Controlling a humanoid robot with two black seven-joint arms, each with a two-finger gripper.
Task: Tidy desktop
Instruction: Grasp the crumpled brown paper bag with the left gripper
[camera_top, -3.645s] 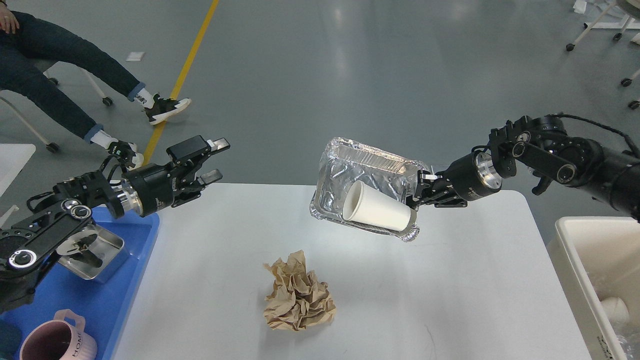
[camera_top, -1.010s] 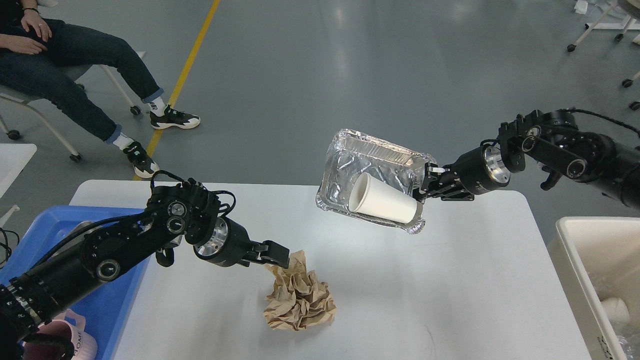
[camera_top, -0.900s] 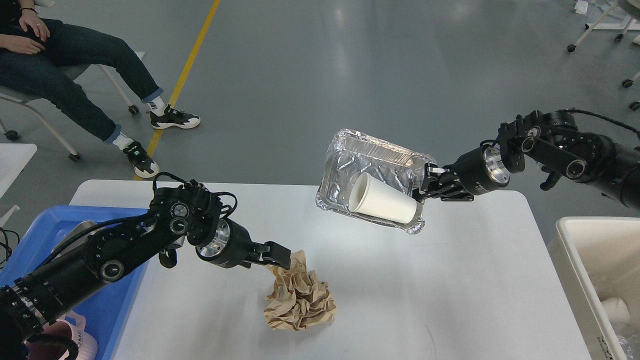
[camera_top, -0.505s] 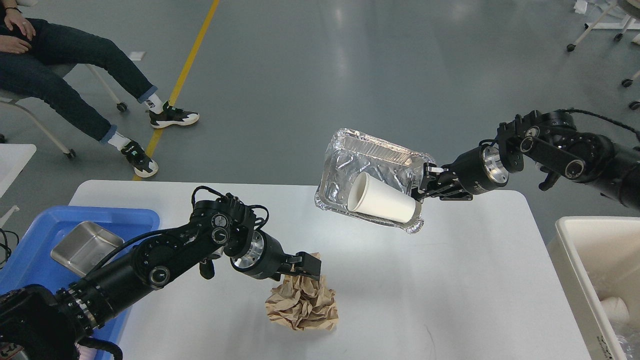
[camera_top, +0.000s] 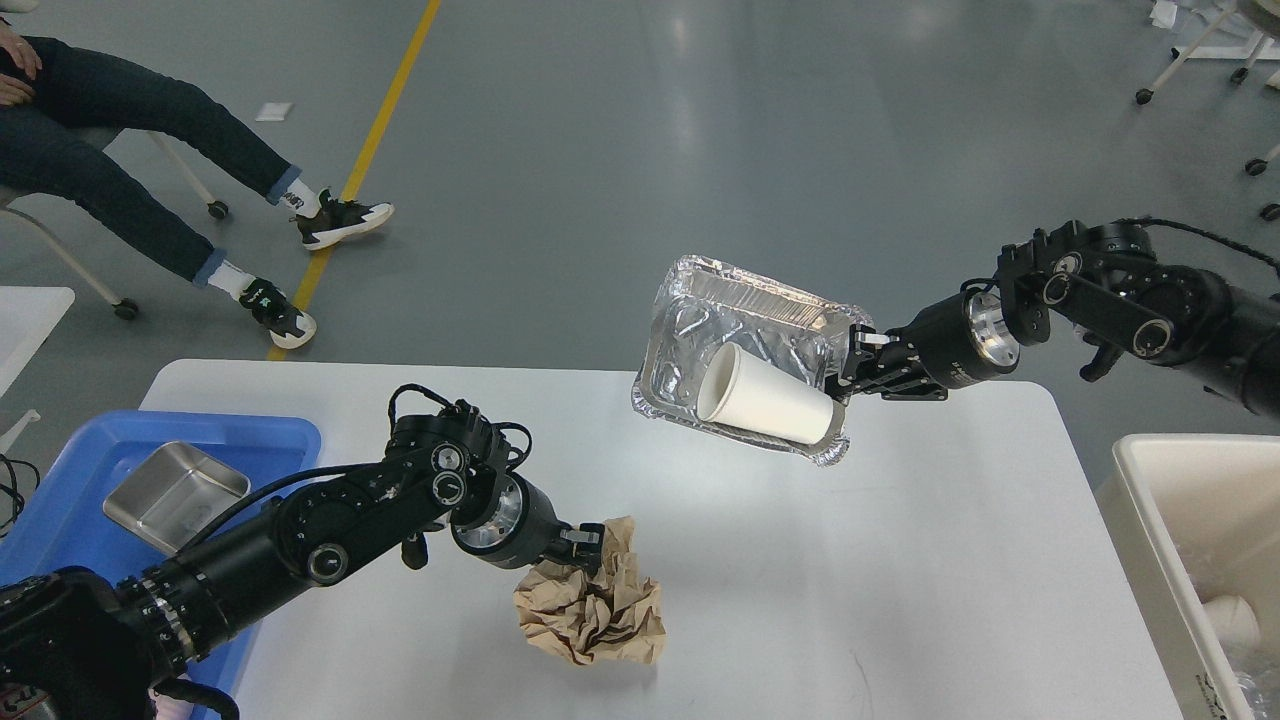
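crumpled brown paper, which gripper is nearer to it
Left. The left gripper is at the top of the crumpled brown paper; the right gripper holds the foil tray up, far off.

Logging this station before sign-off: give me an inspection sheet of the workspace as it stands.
Surface: desktop white, mostly bare.
Job's things: paper wad on desktop; foil tray with cup held above it.
Clutter: steel pan in blue tray; bin at right.
Grippers: left gripper in the wad, state unclear; right gripper shut on foil tray.
Cables: black loops on both wrists.
Surroundings: seated person, yellow floor line.
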